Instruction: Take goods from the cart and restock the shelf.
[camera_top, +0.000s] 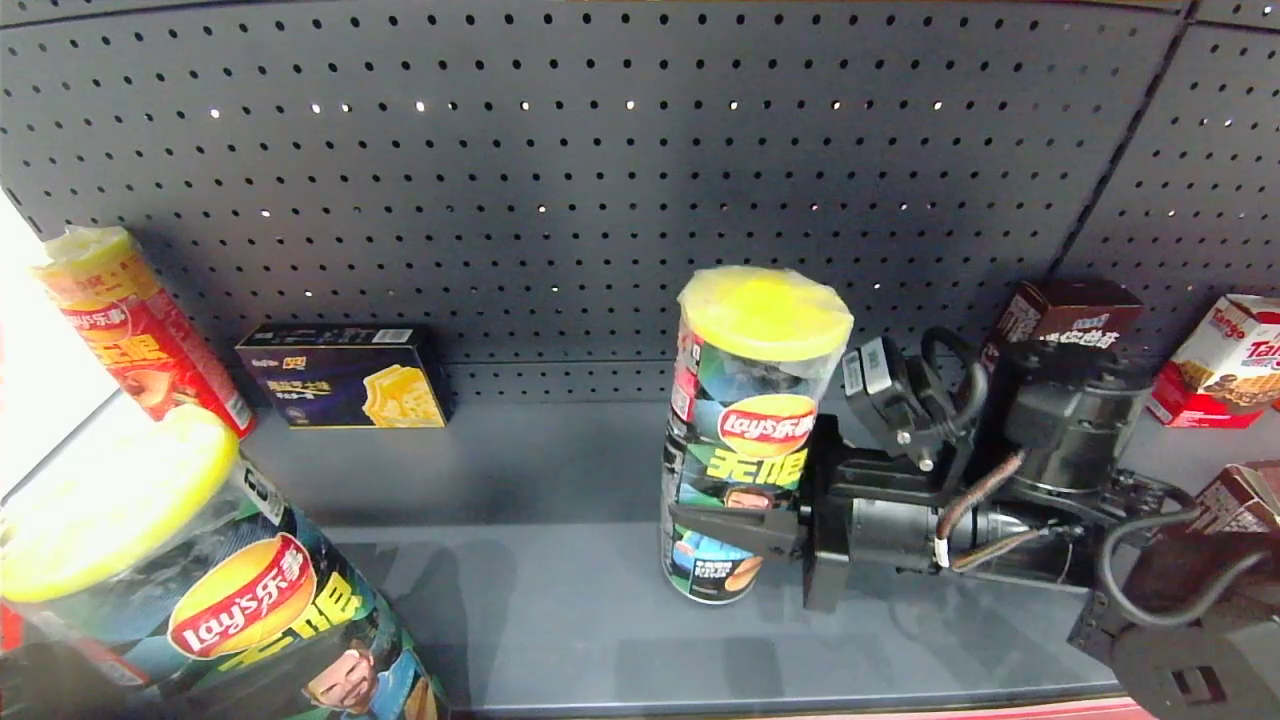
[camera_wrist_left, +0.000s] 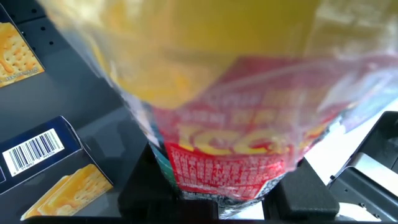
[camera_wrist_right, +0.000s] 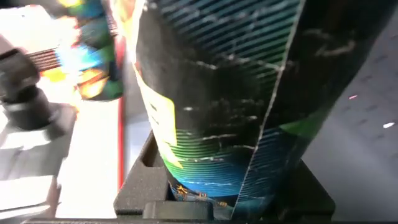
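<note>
A chip can (camera_top: 752, 430) with a yellow lid is held upright above the middle of the grey shelf board (camera_top: 560, 620), its base off the board. My right gripper (camera_top: 745, 535) comes in from the right and is shut on its lower half. In the right wrist view the can (camera_wrist_right: 230, 93) sits between that gripper's (camera_wrist_right: 230, 196) two dark fingers. A second chip can (camera_top: 200, 590) of the same kind is held at the near left, in front of the shelf. In the left wrist view my left gripper (camera_wrist_left: 224, 196) is shut on this can (camera_wrist_left: 230, 112).
A red chip can (camera_top: 140, 330) leans at the far left and a dark cracker box (camera_top: 345, 375) stands against the pegboard. Brown boxes (camera_top: 1065, 315) and a red-and-white wafer box (camera_top: 1225, 360) crowd the right. Free shelf board lies between the dark box and the middle can.
</note>
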